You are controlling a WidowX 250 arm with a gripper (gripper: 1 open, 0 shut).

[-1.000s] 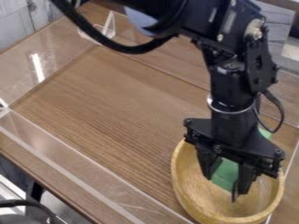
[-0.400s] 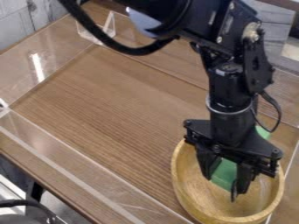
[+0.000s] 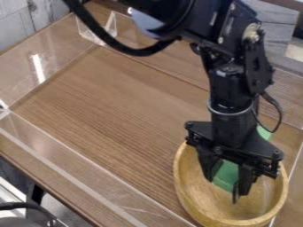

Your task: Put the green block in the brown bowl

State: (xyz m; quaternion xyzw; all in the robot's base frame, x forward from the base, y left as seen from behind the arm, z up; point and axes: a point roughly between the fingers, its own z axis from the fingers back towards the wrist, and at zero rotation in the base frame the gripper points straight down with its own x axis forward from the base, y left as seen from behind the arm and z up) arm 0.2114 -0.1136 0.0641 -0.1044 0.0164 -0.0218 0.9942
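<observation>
One green block (image 3: 229, 180), one brown bowl (image 3: 196, 197)

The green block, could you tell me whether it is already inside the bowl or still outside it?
Inside: the green block sits between the fingers of the shut gripper, its lower end below the rim of the brown bowl. Whether it touches the bottom, I cannot tell.

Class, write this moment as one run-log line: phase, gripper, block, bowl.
phase: over bowl, before release | gripper: shut on green block | green block: held low inside brown bowl | brown bowl: on table, near edge
</observation>
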